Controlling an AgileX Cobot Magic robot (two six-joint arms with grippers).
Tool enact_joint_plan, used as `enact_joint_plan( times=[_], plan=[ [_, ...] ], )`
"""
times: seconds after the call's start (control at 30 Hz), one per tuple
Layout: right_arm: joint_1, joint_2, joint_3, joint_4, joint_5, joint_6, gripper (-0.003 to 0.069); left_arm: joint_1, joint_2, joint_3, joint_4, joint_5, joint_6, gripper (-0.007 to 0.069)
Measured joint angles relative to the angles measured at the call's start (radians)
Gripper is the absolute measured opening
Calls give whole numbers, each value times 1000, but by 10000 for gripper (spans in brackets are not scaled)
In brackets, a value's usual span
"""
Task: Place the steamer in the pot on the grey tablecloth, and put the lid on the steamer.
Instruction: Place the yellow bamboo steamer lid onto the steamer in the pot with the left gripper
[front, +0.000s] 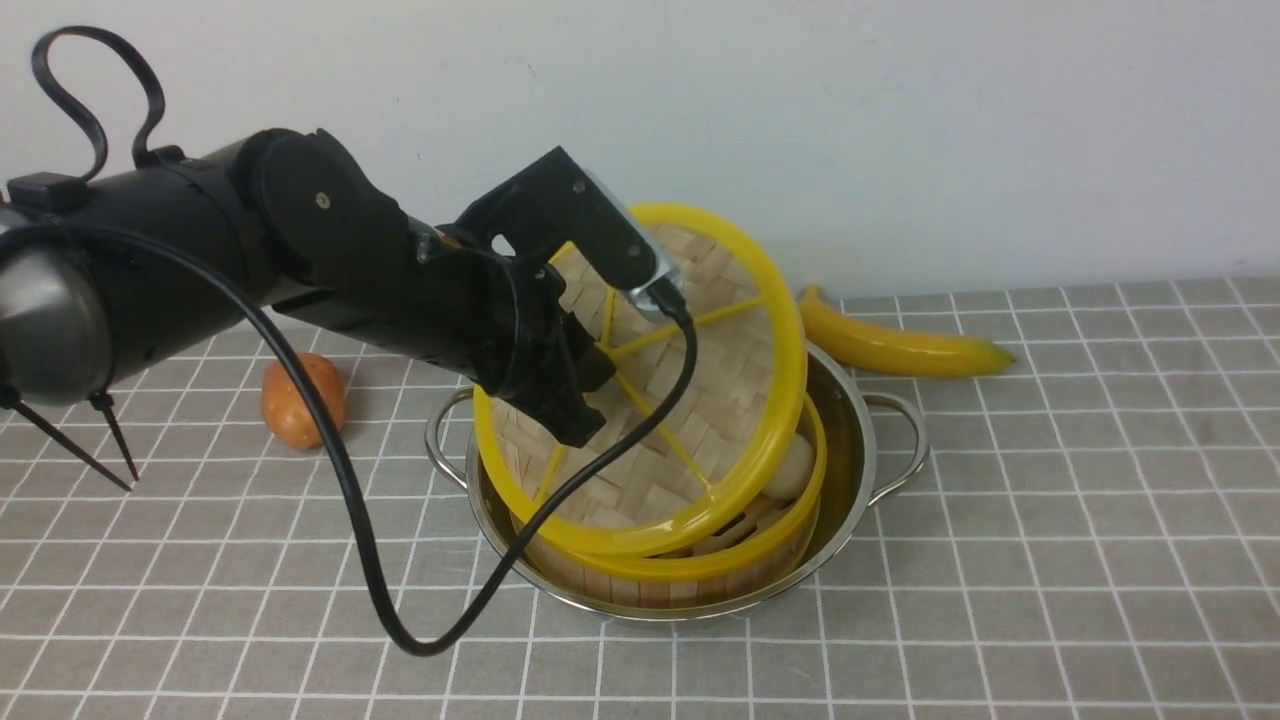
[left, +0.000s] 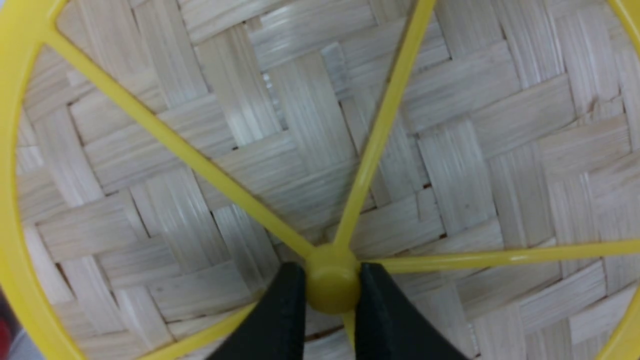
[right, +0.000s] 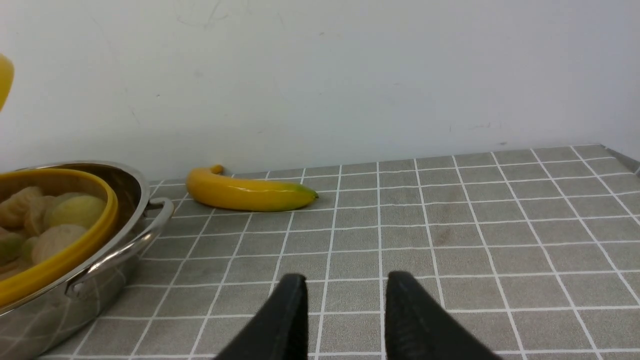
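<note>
Bamboo lid (front: 720, 420) was held tilted over the steamer (front: 700, 570) in the pot (front: 850, 450), knob (left: 332, 282) pinched by the left fingers (left: 280, 320); released unlevelled, it could be tipped off. Right fingers (right: 280, 320) parted, empty.

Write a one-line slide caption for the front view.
The left arm holds the lid in its jaws, tilted over the steamer, which sits in the pot on the grey tablecloth.

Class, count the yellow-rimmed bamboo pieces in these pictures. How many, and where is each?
2. The lid, tilted, is gripped at its centre by the left gripper, over the steamer, which sits inside the pot. More could hide behind the left arm.
</note>
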Motion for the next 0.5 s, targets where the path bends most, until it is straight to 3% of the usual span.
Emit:
enact_joint_plan(
  times=[0.5],
  plan=[
    [0, 0, 0, 0, 0, 0, 241, 0, 32, -1, -2, 14, 35, 120]
  ],
)
